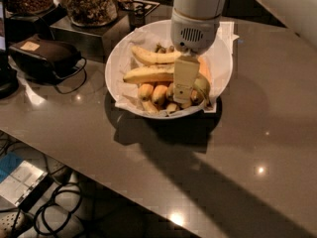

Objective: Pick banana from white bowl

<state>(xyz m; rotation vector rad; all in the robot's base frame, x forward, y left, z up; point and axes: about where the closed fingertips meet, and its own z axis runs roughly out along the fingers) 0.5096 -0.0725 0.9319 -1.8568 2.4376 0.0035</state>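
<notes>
None of the fruit has left the white bowl [124, 48] yet, so I judge the task to be in its early part: the approach is made, while the grasp and the lift are left to do. The gripper [184, 97] hangs from the white arm [195, 14] down into the bowl, its tip low among the fruit, at the right end of the long bananas. Whether it is spread or closed I cannot tell, because only one flat side of it shows. The banana [151, 57] of the task, as I take it, is the upper long one, pale yellow and mostly clean. It lies on the crumpled paper [225, 31] toward the back of the bowl, and its right end goes behind the gripper. I see no sign that it is held.

Counted: one bowl, one gripper, two long bananas (the task's one and the other banana [147, 75] just in front of it), and at least five short bananas [158, 94] packed at the front rim, some partly hidden. On the grey table [247, 148] behind the bowl stand at least two glass jars [89, 4] of dry food, and at the left lies one dark case [44, 56] with a cable
</notes>
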